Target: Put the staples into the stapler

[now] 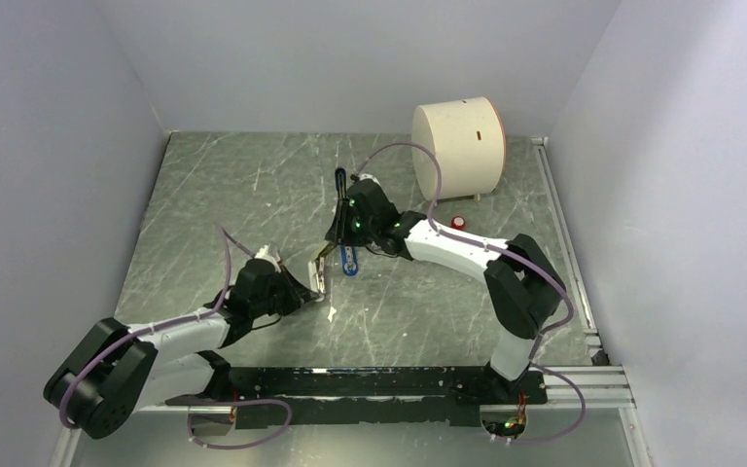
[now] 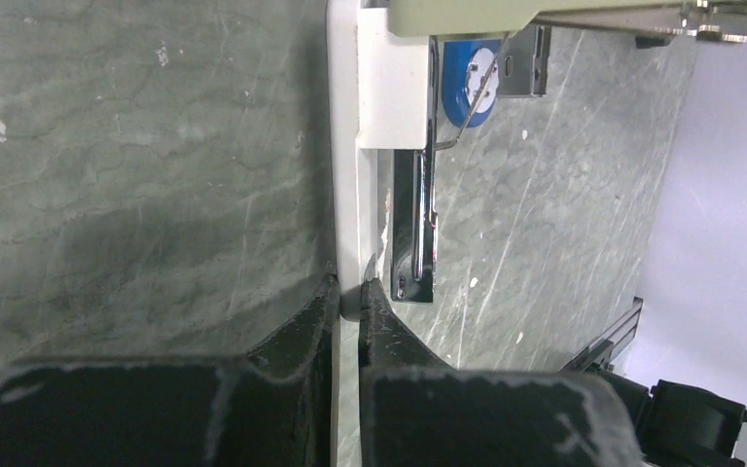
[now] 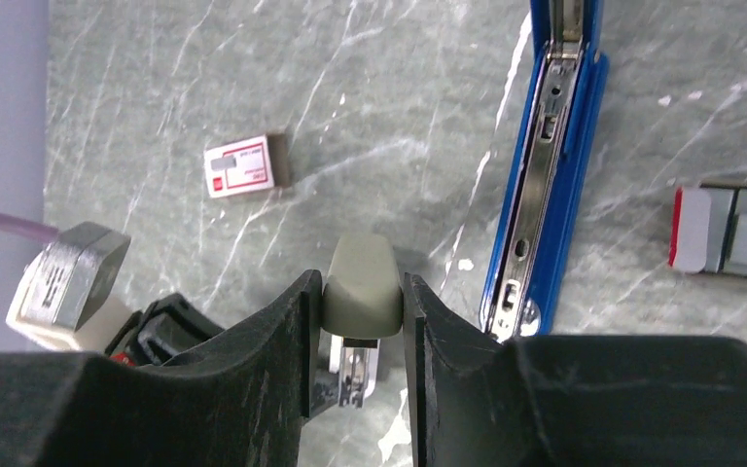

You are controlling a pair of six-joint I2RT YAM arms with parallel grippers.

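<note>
— Top external: how are the arms posed?
— Both bend inward, wrists low near the middle; the stapler (image 1: 350, 261) lies there.
— Grips?
— Right gripper (image 3: 362, 292) is clamped on a grey piece (image 3: 360, 272), with the stapler open just beside it; left gripper (image 2: 350, 292) is pinched nearly closed on a thin white piece (image 2: 345, 146).
— Unclear?
— What those pieces belong to; the stapler's far end is cut off.

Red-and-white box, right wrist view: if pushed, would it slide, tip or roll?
The red-and-white box lies flat on its broad face, so it would likely slide, not tip. Flat sides: rolling seems unlikely. It looks small, probably light.
</note>
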